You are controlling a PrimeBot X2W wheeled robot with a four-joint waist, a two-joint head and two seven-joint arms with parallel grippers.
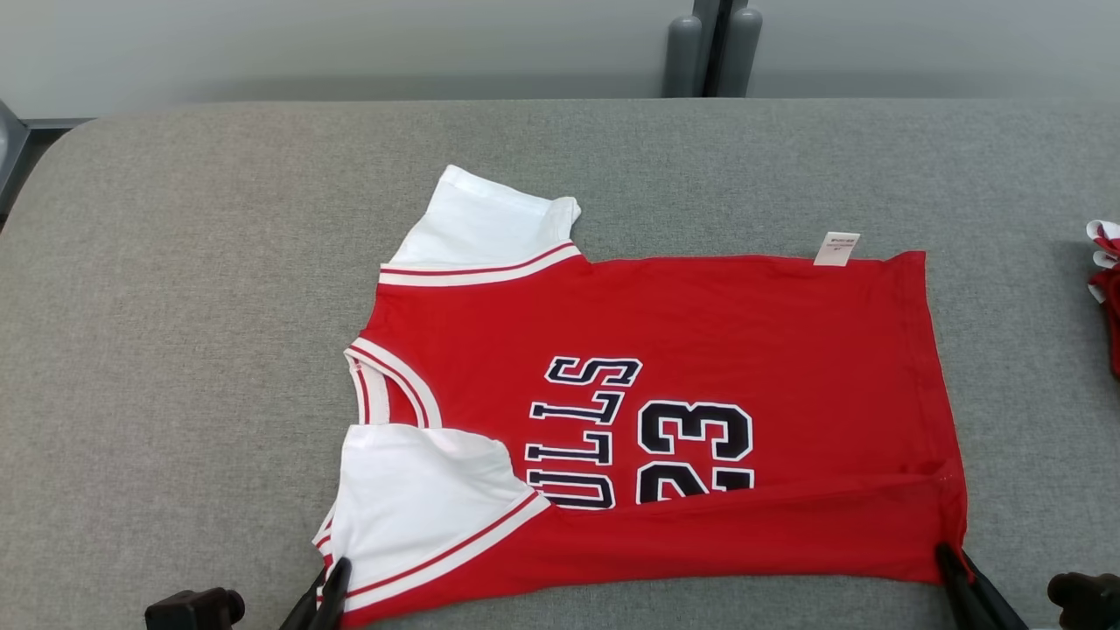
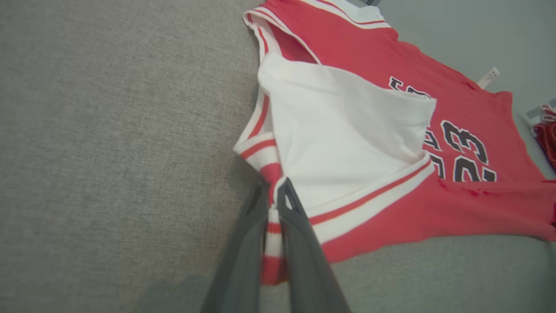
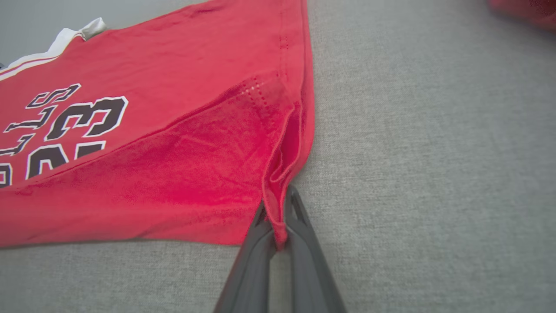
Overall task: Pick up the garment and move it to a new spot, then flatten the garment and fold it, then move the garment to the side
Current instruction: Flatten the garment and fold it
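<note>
The garment (image 1: 700,350) is a red jersey with white sleeves and black "BULLS 23" print, lying sideways on the grey surface, collar to the left. Its near long edge is folded up over the print. My left gripper (image 1: 332,573) is shut on the garment's near striped sleeve edge; the left wrist view shows the trim (image 2: 273,226) pinched between the dark fingers (image 2: 299,243). My right gripper (image 1: 949,560) is shut on the near hem corner; in the right wrist view the red fabric (image 3: 278,217) is bunched between the fingers (image 3: 304,243).
The grey padded surface (image 1: 175,306) stretches wide to the left and behind the jersey. Another red and white cloth (image 1: 1104,280) lies at the right edge. Grey posts (image 1: 710,52) stand beyond the far edge.
</note>
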